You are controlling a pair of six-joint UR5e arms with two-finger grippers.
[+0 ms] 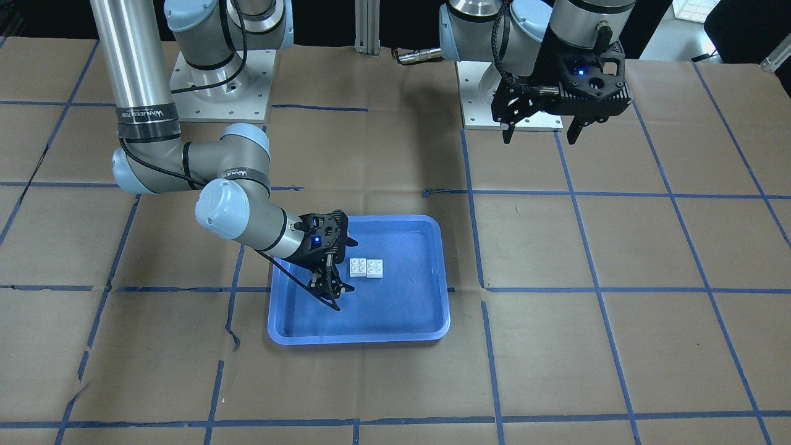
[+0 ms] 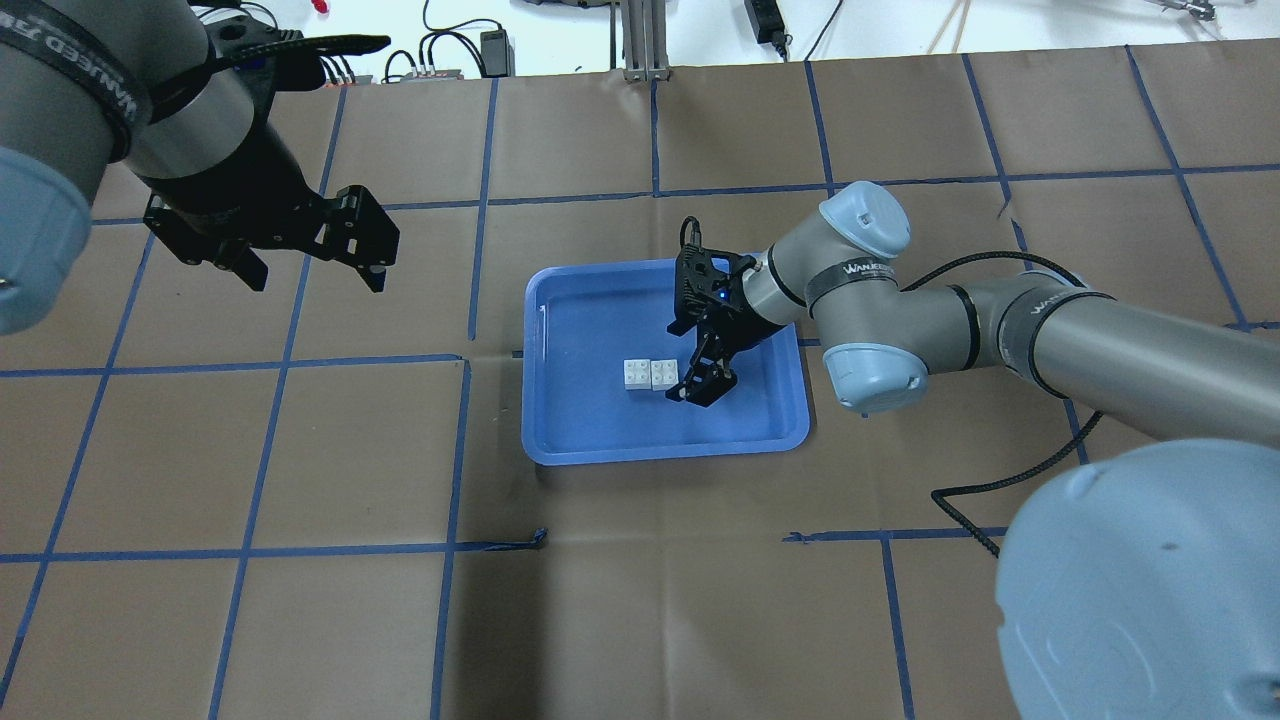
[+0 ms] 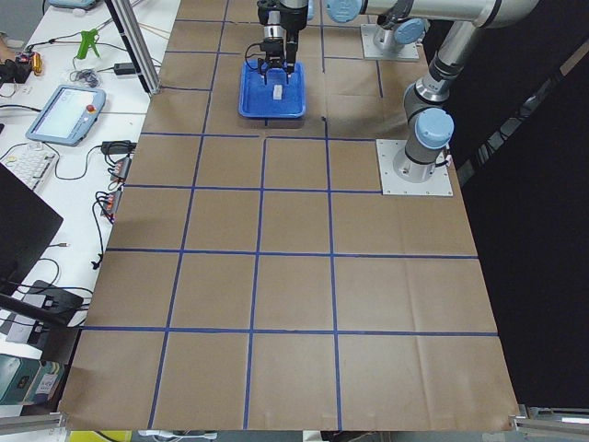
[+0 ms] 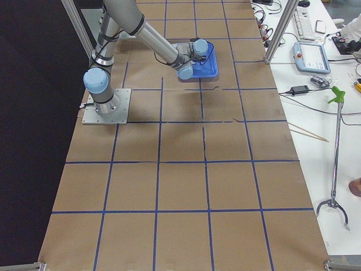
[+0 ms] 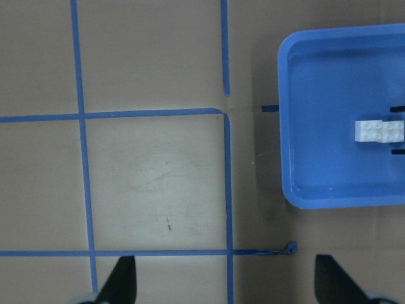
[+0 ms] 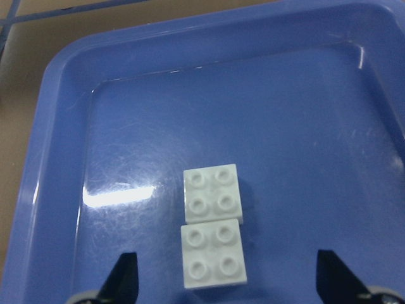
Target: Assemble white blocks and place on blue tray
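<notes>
Two white blocks [image 1: 366,267] lie side by side, touching, studs up, on the bottom of the blue tray [image 1: 401,303]. They also show in the overhead view [image 2: 650,374], the left wrist view [image 5: 380,131] and the right wrist view [image 6: 212,225]. My right gripper [image 1: 334,293] is open and empty, low over the tray right beside the blocks, not touching them [image 2: 700,385]. My left gripper [image 1: 540,137] is open and empty, held high over the bare table well away from the tray [image 2: 315,280].
The tray [image 2: 600,440] sits mid-table on brown paper marked with a blue tape grid. My right arm's wrist [image 2: 865,300] hangs over the tray's edge. Cables, a teach pendant [image 3: 64,109] and tools lie off the table's far side.
</notes>
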